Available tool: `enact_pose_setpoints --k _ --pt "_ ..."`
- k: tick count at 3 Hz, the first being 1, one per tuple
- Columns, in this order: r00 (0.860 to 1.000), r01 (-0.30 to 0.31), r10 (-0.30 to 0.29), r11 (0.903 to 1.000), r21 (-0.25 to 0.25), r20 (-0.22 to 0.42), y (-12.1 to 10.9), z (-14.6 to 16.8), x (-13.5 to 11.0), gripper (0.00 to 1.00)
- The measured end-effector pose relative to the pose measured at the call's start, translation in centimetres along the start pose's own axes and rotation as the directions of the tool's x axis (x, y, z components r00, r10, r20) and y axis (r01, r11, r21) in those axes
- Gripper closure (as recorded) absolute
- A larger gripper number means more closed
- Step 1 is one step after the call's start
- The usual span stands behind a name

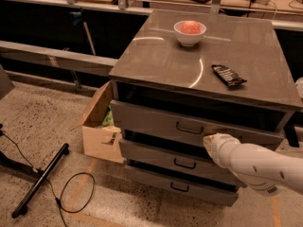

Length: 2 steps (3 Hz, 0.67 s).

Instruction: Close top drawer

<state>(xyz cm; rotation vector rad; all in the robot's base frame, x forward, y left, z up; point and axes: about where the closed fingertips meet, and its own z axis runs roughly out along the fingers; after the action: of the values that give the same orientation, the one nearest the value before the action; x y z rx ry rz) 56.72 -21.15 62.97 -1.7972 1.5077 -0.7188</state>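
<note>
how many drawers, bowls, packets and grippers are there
drawers: 3 (top drawer, middle drawer, bottom drawer)
bowls: 1 (white bowl)
packets: 1 (dark packet)
grippers: 1 (gripper, at the top drawer's front, right of its handle)
total: 6

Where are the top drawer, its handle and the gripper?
top drawer (147, 119), camera view, front panel
handle (189, 128), camera view, its middle
gripper (214, 143), camera view, tip at drawer front, right of handle

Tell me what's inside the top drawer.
Contents hidden: the top drawer is barely open, showing only a dark gap under the countertop. The end effector is at its front, right of the handle.
</note>
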Motion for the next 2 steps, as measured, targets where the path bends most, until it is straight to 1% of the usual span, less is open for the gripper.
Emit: enact_pose_setpoints --k 1,2 --pt "1.0 0.006 -0.006 1.0 0.002 -0.002 -0.46 0.33 0.19 1.0" --pt "1.0 0.007 -0.007 0.9991 -0.042 0.016 -0.49 -0.54 0.05 1.0"
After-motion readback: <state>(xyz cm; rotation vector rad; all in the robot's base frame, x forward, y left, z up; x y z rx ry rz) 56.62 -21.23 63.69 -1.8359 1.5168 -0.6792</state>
